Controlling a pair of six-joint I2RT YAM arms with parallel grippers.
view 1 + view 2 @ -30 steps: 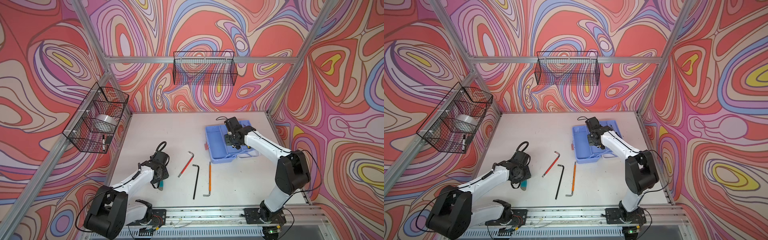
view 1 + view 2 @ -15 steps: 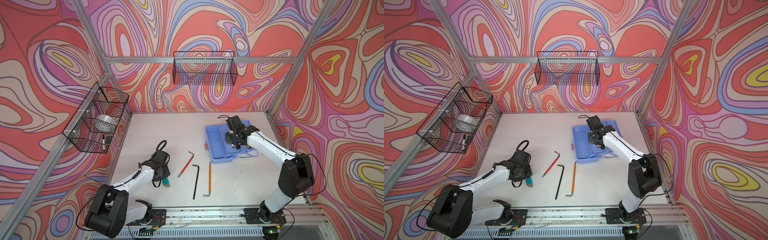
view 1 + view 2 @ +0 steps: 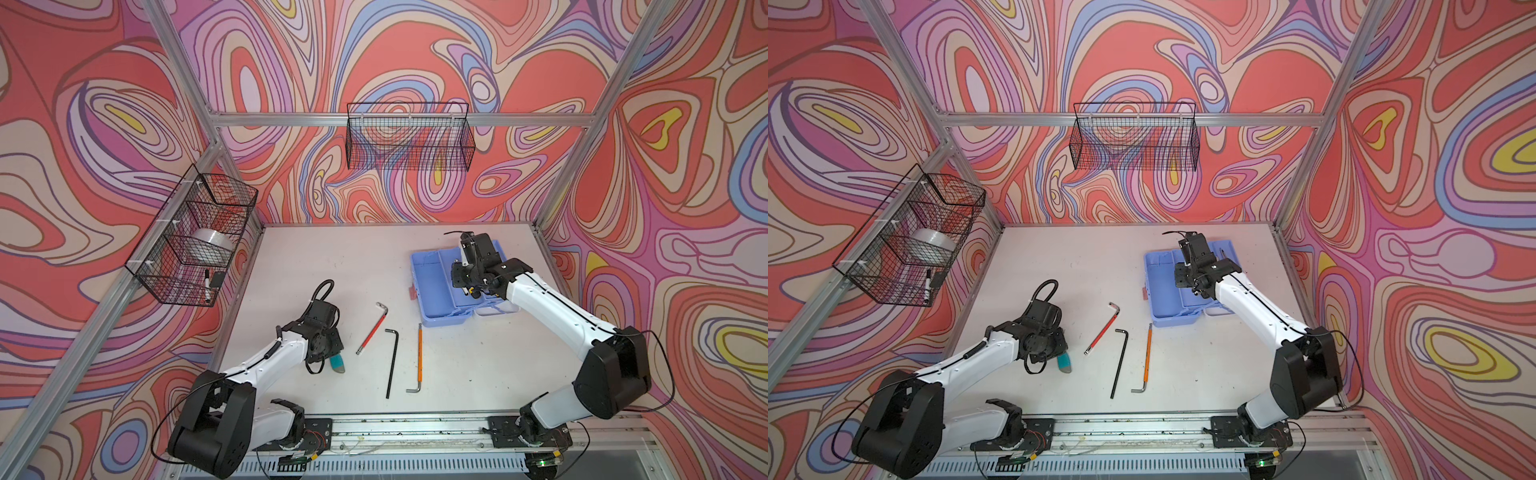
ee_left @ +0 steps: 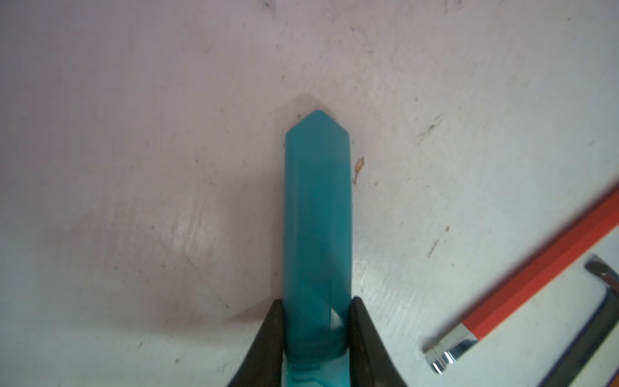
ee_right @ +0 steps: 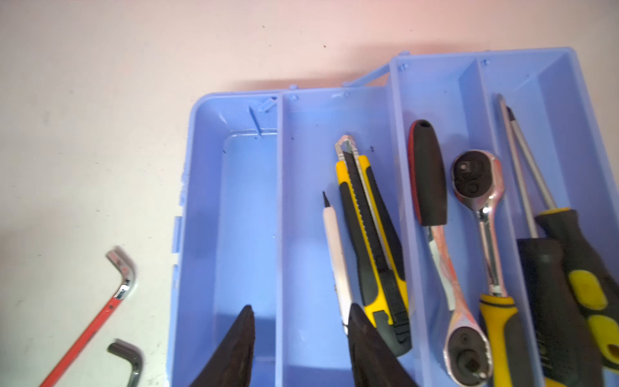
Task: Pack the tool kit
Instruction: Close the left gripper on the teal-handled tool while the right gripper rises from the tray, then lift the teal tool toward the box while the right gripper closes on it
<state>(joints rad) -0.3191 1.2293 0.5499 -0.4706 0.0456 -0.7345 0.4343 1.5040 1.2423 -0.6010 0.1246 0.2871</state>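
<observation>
Gripping the teal tool (image 3: pixel 338 365) at lower left, the left claw (image 4: pixel 317 303) is clamped; the right claw (image 5: pixel 301 308) hangs parted and empty over the toolbox (image 3: pixel 432 282), centre right.

Walls (image 3: pixel 415 62) swirl red, pink and lilac; bench (image 3: pixel 332 257) off-white; toolbox (image 3: pixel 432 291) periwinkle blue; a red key (image 3: pixel 372 330), black key (image 3: pixel 392 365), orange key (image 3: pixel 420 353), teal tool (image 4: pixel 316 217).

Toolbox (image 5: pixel 234 201): periwinkle plastic, smooth, soft sheen.
Teal handle (image 4: pixel 316 217): opaque plastic, smooth flat faces.
Red hex key (image 4: pixel 536 268): red coating on shaft, bare end chrome-bright.
Black hex key (image 3: pixel 392 361): dark metal, matt.
Orange hex key (image 3: pixel 420 353): orange-coated shaft, bare grey metal at bend.
Ratchet (image 5: pixel 486 234): polished chrome, mirror-like.
Utility knife (image 5: pixel 368 241): yellow plastic, matt black grip.
Table (image 4: pixel 134 134): white, matt, scuffed, speckled.
Wire basket (image 3: pixel 409 137): thin black metal wire.
</observation>
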